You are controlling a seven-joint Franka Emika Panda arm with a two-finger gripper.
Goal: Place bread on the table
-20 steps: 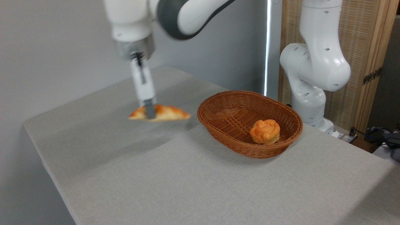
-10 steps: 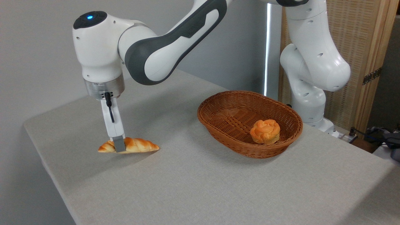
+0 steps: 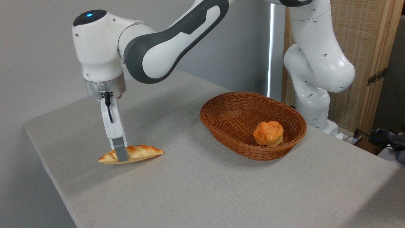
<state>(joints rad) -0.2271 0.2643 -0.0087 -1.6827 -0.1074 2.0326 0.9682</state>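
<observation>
In the fixed camera view, the end effector (image 3: 121, 155) stands low over the left part of the table (image 3: 221, 190), its fingers partly open around the middle of the bread (image 3: 139, 152). Only the near finger shows clearly; the far one is hidden behind the loaf.

A second ago the bread hung in the air beside the basket (image 3: 253, 125). Half a second ago it was already down near the table's left edge. Now it sits a shade lower, its underside appearing to touch the cloth along most of its length, with the right tip slightly raised. The arm has barely shifted since the last picture, so the carry looks finished.

The bun (image 3: 268, 133) lies in the basket, unmoved, well apart from the loaf.

The task seems nearly done: the bread is out of the basket and resting on the table, and it is being released. What remains, by my reading, is to finish parting the fingers and lift clear without dragging the loaf.
</observation>
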